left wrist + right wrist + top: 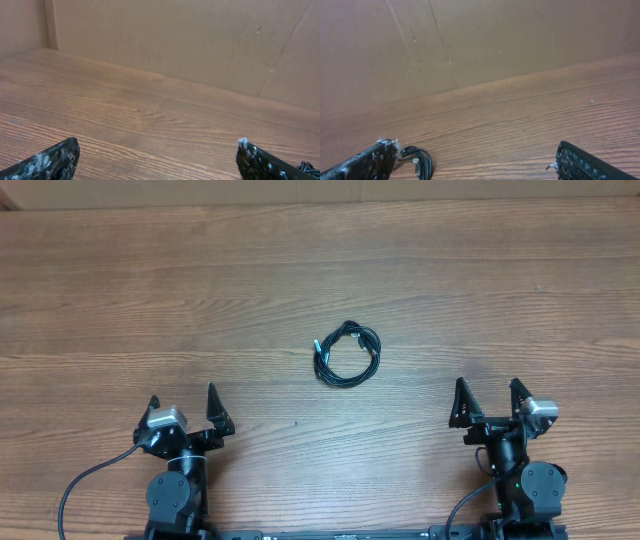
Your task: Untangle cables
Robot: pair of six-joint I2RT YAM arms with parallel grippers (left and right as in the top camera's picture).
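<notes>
Black fingers spread wide and empty, the left gripper [183, 402] and right gripper [488, 392] sit at the near table edge, pointing forward. Farther out, between them and well apart from both, the cables [347, 353] lie in one small coil on the wood table [300, 270].

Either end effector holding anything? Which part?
Nothing held. Left end effector and right end effector are open, empty; the small black coil of thin cables lies apart on the wooden table.
</notes>
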